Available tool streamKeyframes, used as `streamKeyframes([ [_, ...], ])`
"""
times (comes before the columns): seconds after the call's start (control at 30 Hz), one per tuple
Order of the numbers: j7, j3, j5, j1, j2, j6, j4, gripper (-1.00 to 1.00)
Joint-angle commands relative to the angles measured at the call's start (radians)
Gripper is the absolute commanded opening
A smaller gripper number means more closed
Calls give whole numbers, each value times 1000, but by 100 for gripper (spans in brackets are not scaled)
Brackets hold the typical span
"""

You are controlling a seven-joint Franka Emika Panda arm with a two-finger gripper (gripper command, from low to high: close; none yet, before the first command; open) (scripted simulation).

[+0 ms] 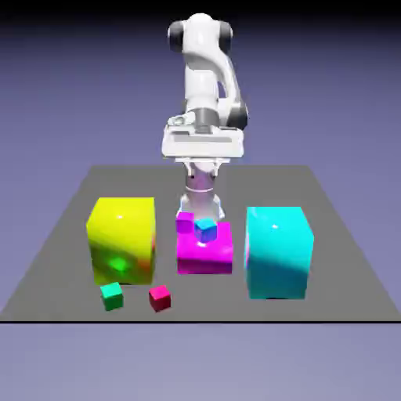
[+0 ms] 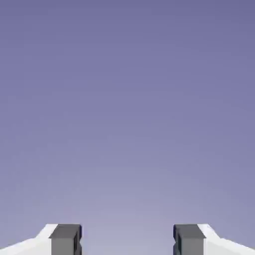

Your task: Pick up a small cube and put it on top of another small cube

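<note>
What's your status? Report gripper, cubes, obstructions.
White two-finger gripper open, empty. Small green cube and small red cube unstacked. Big glossy yellow block close behind green.

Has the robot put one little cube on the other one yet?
It doesn't look like it. I can't see any small cube sitting neatly on another: the small green cube and small red cube lie apart. The white robot's gripper is open with nothing between its fingertips. So the picking up and the stacking both seem left to do.
</note>
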Motion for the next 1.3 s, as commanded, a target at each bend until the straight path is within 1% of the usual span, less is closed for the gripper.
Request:
streamKeyframes([
  [0.0, -26, -19, 5, 12, 36, -21, 20, 0],
  [0.83, -684, -494, 132, 318, 942, -545, 527, 0],
  [0.9, -686, -495, 133, 319, 945, -547, 529, 0],
  [1.03, -740, -408, 215, 243, 1090, -414, 538, 0],
  [1.07, -744, -401, 222, 237, 1101, -403, 539, 0],
  [1.1, -744, -401, 222, 237, 1101, -403, 539, -100],
  [1.13, -744, -401, 222, 237, 1101, -403, 539, -100],
  [1.27, -691, -488, 139, 313, 957, -536, 529, -100],
])
